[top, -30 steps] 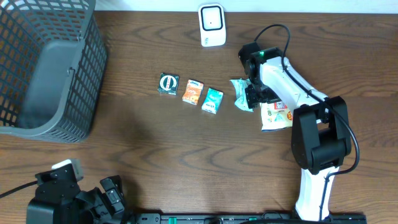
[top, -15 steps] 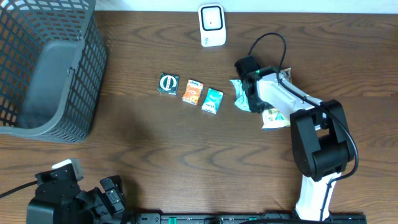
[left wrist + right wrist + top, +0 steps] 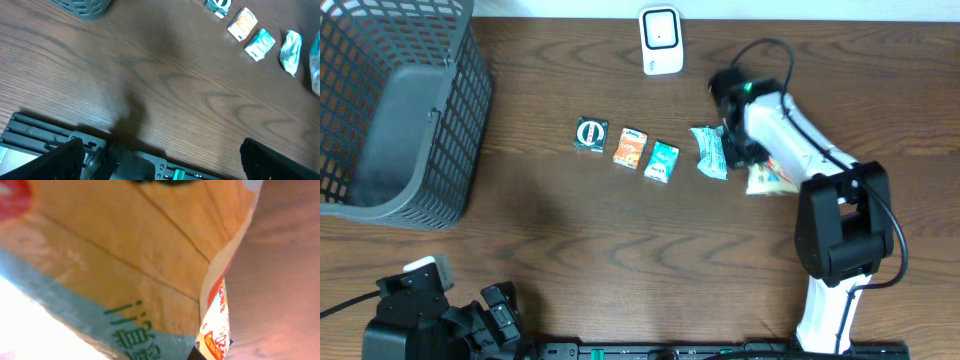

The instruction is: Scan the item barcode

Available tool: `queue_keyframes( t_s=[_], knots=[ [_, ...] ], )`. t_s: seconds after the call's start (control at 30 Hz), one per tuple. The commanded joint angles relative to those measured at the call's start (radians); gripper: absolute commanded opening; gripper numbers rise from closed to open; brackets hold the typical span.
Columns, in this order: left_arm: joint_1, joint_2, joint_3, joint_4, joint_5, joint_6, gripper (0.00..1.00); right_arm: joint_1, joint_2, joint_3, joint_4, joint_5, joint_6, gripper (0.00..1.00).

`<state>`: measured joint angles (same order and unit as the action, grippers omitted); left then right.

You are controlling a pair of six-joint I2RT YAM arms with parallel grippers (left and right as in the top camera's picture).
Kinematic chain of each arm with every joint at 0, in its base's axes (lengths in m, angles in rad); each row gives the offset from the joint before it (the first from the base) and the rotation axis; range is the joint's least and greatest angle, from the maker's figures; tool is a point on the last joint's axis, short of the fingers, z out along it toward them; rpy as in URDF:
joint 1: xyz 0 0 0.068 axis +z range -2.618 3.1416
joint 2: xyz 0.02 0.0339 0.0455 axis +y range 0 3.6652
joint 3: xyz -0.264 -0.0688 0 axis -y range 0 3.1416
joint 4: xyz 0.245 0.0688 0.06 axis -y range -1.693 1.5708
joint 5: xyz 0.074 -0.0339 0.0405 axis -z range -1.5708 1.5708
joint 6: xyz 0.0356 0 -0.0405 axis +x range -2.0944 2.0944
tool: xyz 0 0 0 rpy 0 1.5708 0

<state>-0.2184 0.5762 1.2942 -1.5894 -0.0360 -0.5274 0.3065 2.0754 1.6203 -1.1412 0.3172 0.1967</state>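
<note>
My right gripper (image 3: pixel 745 153) is shut on the edge of an orange and yellow snack packet (image 3: pixel 772 178) at the right of the table. In the right wrist view that packet (image 3: pixel 125 260) fills the frame, orange with a blue band and green print, and only a dark fingertip (image 3: pixel 199 354) shows at the bottom. The white barcode scanner (image 3: pixel 661 40) stands at the back centre, apart from the packet. My left gripper (image 3: pixel 170 160) is open and empty over the table's front edge, also seen at the bottom left (image 3: pixel 500 310).
A crumpled pale teal wrapper (image 3: pixel 709 153) lies right beside the right gripper. To its left sit a teal packet (image 3: pixel 662 161), an orange packet (image 3: pixel 630 147) and a dark green packet (image 3: pixel 590 134). A grey mesh basket (image 3: pixel 405 110) fills the far left.
My right gripper has closed on the snack packet; the packet now shows its orange side instead of lying flat. The left arm has not moved.
</note>
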Motion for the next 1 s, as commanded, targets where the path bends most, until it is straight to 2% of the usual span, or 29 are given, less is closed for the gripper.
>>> queue_keyframes(
  t_s=[0.0, 0.2, 0.37, 0.6, 0.7, 0.73, 0.83, 0.9, 0.97],
  knots=[
    [0.004, 0.001, 0.000, 0.000, -0.006, -0.009, 0.98, -0.058, -0.014, 0.150, -0.071, -0.383, -0.168, 0.01],
    [0.004, 0.001, 0.000, 0.000, -0.006, -0.009, 0.98, -0.209, -0.013, 0.172, -0.074, -1.011, -0.324, 0.01],
    [0.004, 0.001, 0.000, 0.000, -0.006, -0.009, 0.98, -0.315, -0.013, 0.087, -0.077, -1.368, -0.462, 0.01],
    [0.004, 0.001, 0.000, 0.000, -0.006, -0.009, 0.98, -0.469, -0.012, -0.116, 0.017, -1.399, -0.464, 0.01],
    [0.004, 0.001, 0.000, 0.000, -0.006, -0.009, 0.98, -0.528, -0.012, -0.195, 0.087, -1.298, -0.422, 0.04],
    [0.004, 0.001, 0.000, 0.000, -0.006, -0.009, 0.98, -0.568, -0.012, -0.201, 0.094, -1.170, -0.348, 0.10],
    [0.004, 0.001, 0.000, 0.000, -0.006, -0.009, 0.98, -0.628, -0.013, -0.173, 0.081, -1.081, -0.246, 0.35],
    [0.004, 0.001, 0.000, 0.000, -0.006, -0.009, 0.98, -0.661, -0.013, -0.130, 0.044, -1.072, -0.241, 0.47],
    [0.004, 0.001, 0.000, 0.000, -0.006, -0.009, 0.98, -0.690, -0.013, -0.060, -0.024, -1.048, -0.241, 0.52]
  ],
)
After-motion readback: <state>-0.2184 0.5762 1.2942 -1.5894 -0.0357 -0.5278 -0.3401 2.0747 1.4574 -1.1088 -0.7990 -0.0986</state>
